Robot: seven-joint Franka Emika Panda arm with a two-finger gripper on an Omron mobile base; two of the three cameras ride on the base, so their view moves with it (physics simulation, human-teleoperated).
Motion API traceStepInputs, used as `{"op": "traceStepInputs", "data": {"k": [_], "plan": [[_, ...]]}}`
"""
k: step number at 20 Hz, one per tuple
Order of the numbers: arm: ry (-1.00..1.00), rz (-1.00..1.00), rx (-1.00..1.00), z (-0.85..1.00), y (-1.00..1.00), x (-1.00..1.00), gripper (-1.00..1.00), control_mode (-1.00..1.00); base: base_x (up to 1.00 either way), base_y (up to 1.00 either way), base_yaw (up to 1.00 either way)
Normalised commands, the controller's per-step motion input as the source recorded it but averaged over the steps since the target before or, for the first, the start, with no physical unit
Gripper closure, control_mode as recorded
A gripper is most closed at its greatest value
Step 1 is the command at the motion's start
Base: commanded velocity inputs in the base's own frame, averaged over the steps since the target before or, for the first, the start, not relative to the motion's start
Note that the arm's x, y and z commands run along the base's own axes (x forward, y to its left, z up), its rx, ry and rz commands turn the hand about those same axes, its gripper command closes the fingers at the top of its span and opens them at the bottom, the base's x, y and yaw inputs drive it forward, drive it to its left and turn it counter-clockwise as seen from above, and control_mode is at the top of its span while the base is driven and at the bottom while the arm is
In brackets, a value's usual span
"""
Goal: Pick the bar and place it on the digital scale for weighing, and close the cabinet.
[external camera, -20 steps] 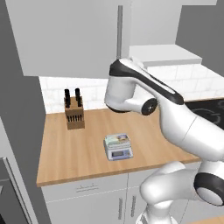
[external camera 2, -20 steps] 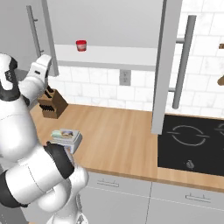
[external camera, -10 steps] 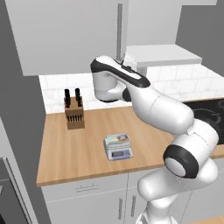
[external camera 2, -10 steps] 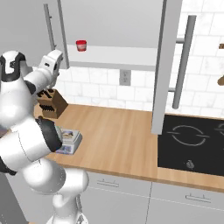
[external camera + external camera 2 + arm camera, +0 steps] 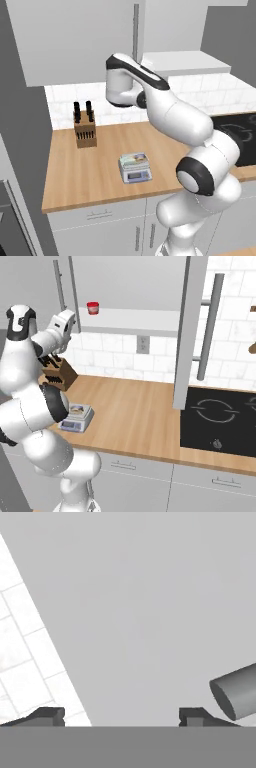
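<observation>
The bar [image 5: 133, 159] lies flat on the platform of the digital scale [image 5: 136, 173], which stands on the counter; the bar [image 5: 76, 409] and scale [image 5: 74, 420] are low on the left in the right base view. My gripper [image 5: 68, 318] is raised to the left door of the cabinet [image 5: 45, 286], just below its long handle [image 5: 59, 287]. In the hand view the gripper [image 5: 122, 717] is open and empty, facing the flat grey door [image 5: 150, 602], with the handle's end [image 5: 235, 693] just outside the right fingertip [image 5: 197, 716]. The right cabinet door [image 5: 192, 331] stands swung out.
A small red-lidded jar [image 5: 92, 307] sits on the cabinet shelf [image 5: 135, 321]. A brown knife block [image 5: 84, 129] stands at the back left of the wooden counter [image 5: 95, 180]. A black stove top [image 5: 220, 416] lies to the right.
The arm has swung up and to the left, with the hand still at the left cabinet door. That door's handle has shifted slightly right in the right base view.
</observation>
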Motion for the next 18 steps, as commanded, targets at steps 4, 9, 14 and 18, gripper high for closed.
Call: {"op": "traceStepInputs", "data": {"k": [4,9,14,18], "plan": [[0.08,-0.12,0.04,0.02,-0.19,-0.06,-1.00,-1.00,0.00,0.00,0.00],[-0.02,-0.14,0.18,0.10,-0.90,-0.96,-1.00,-1.00,0.00,0.00,0.00],[-0.81,-0.09,-0.09,0.02,-0.28,-0.96,-1.00,-1.00,0.00,0.00,0.00],[-1.00,0.00,-0.38,-0.01,-0.05,-0.94,-1.00,-1.00,0.00,0.00,0.00]]}}
